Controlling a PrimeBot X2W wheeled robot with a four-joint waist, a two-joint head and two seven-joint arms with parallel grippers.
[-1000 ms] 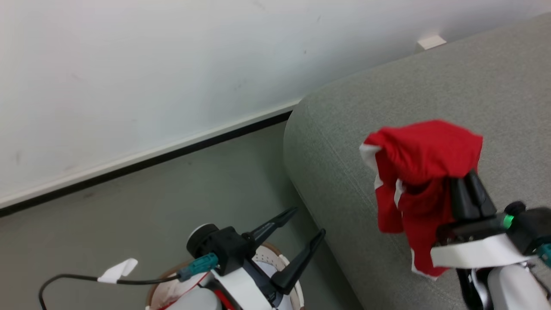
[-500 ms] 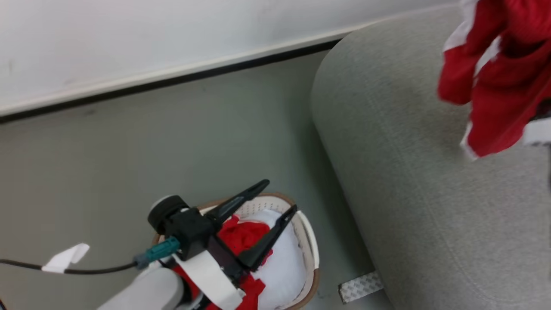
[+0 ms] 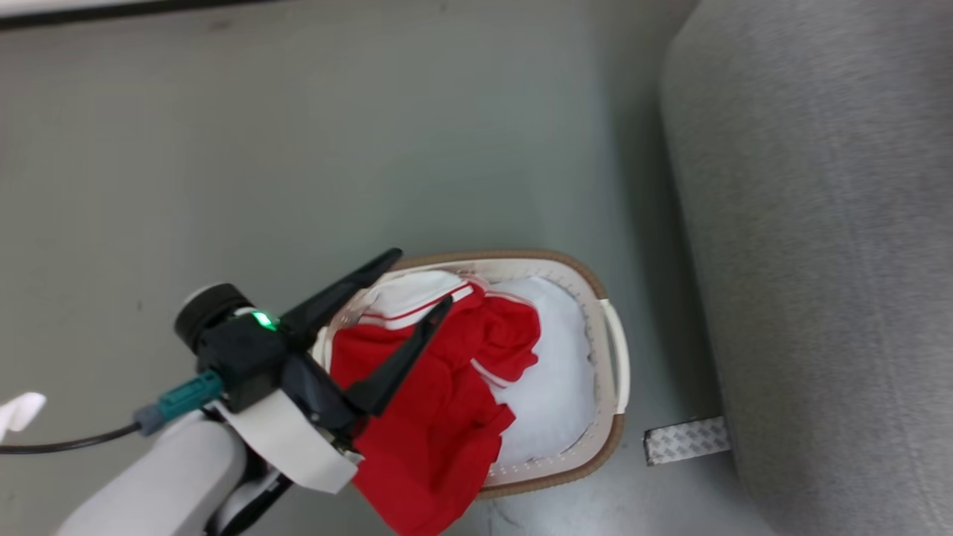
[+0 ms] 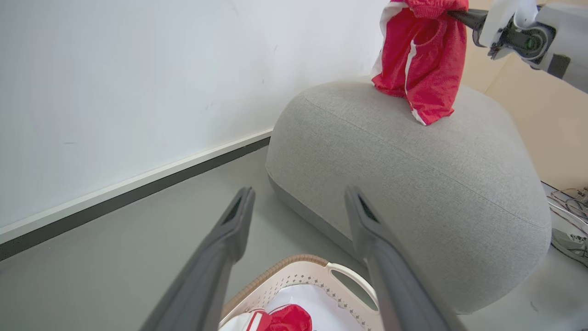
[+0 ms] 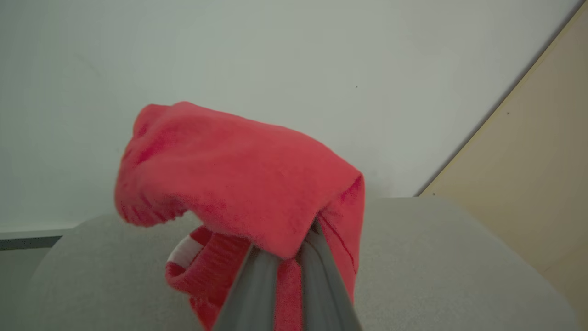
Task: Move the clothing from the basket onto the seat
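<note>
My right gripper (image 5: 285,252) pinches the red garment (image 5: 239,174), seat (image 5: 436,257) just beneath; I'd lower it before letting go. My left gripper (image 3: 424,277) gapes empty above the basket (image 3: 615,357).

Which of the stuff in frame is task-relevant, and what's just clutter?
Job:
basket
red clothing in it
red garment clamped in right gripper
seat
left gripper, open above basket

Lying about:
silver strip on floor
loose cables beyond the seat
</note>
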